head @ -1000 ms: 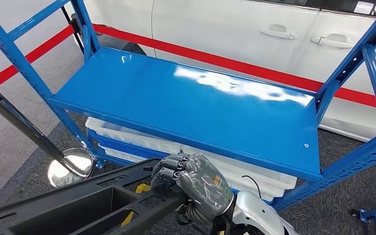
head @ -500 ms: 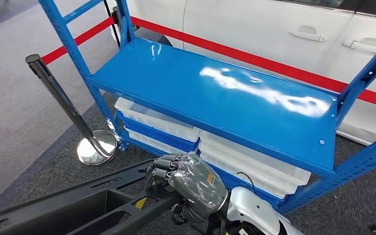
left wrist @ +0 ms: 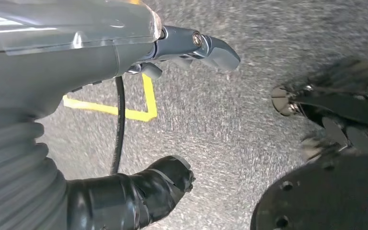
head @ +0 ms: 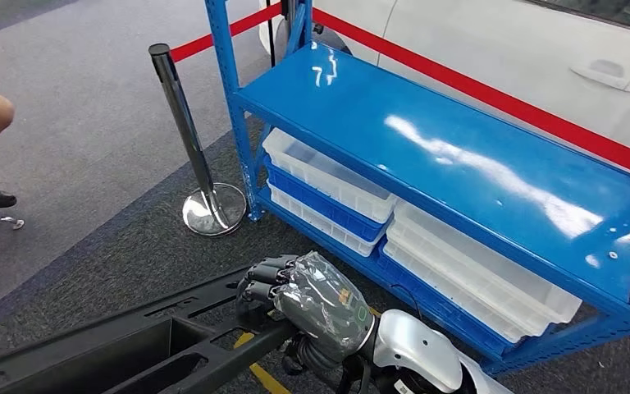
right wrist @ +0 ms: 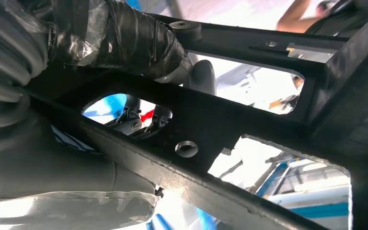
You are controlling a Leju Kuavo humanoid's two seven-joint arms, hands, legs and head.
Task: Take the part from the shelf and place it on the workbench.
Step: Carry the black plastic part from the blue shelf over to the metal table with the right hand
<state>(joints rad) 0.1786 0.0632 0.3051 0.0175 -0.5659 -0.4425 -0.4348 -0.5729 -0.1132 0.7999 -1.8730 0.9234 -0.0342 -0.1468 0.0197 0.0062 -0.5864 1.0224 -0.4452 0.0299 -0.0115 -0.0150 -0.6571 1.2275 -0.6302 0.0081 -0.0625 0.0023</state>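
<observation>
1 right hand [head: 316,300] curls its fingers [head: 264,275] around the black part [head: 131,349]; left hand [left wrist: 124,120] hangs open.

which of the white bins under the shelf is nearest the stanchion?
The upper white bin at the rack's stanchion-side end, stacked over a second one; the other stack sits further along, away from the stanchion.

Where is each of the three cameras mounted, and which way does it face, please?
Head view: high on the body, facing down at the blue metal shelf; right hand gripping the black plastic frame part.
Left wrist view: behind the left hand, facing grey carpet floor.
Right wrist view: behind the right hand, against the part.
Shared: head and right wrist show that grip.
</observation>
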